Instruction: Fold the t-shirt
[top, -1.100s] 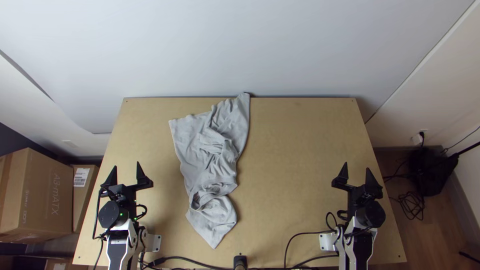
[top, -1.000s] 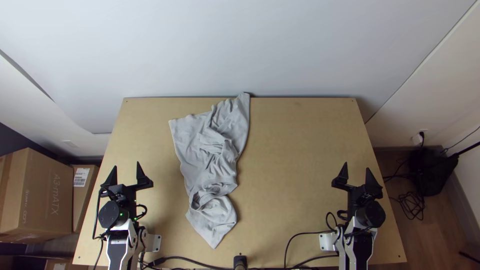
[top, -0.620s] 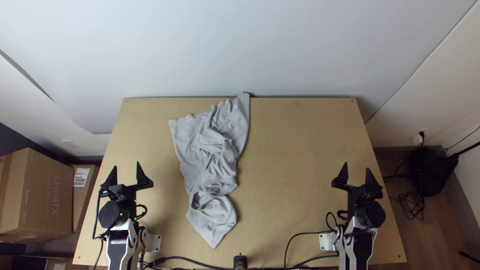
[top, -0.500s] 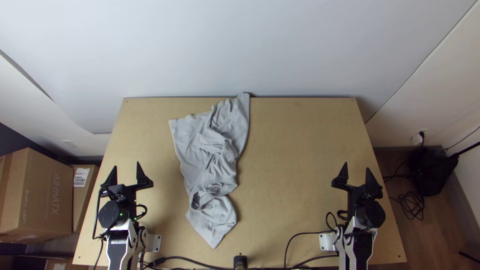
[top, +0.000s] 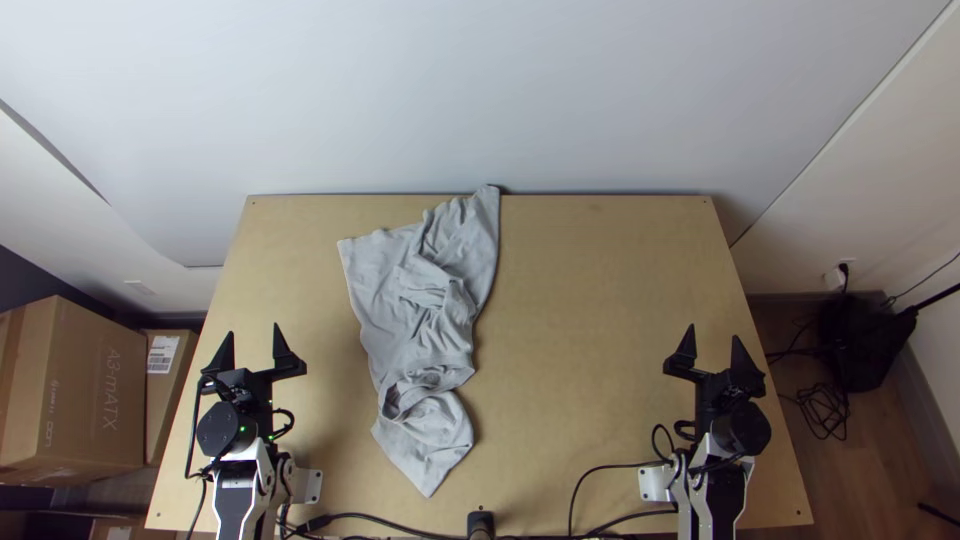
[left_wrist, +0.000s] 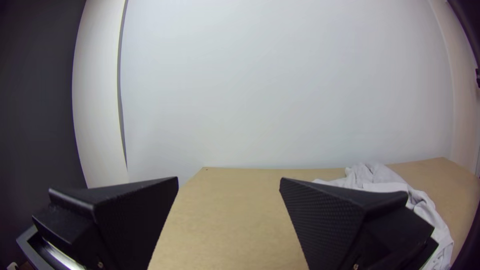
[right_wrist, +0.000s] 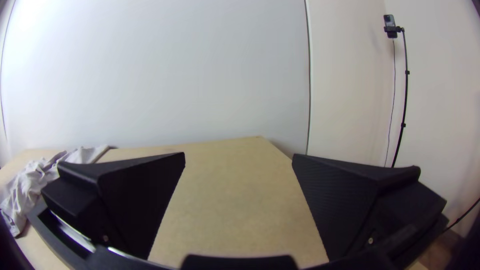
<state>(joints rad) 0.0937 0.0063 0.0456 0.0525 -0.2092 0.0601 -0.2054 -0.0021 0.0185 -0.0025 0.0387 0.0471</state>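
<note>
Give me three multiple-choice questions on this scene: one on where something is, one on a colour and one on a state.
1. Where on the table is the shirt?
A) Along the right edge
B) Nearer the left hand
C) In the far right corner

2. What colour is the shirt?
A) Red
B) Green
C) Grey

3. How is the right hand?
A) Open and empty
B) Shut and empty
C) Shut on cloth

1: B, the top view shows it left of the middle.
2: C, its cloth is plain grey.
3: A, bare tabletop shows between its spread fingers.
</note>
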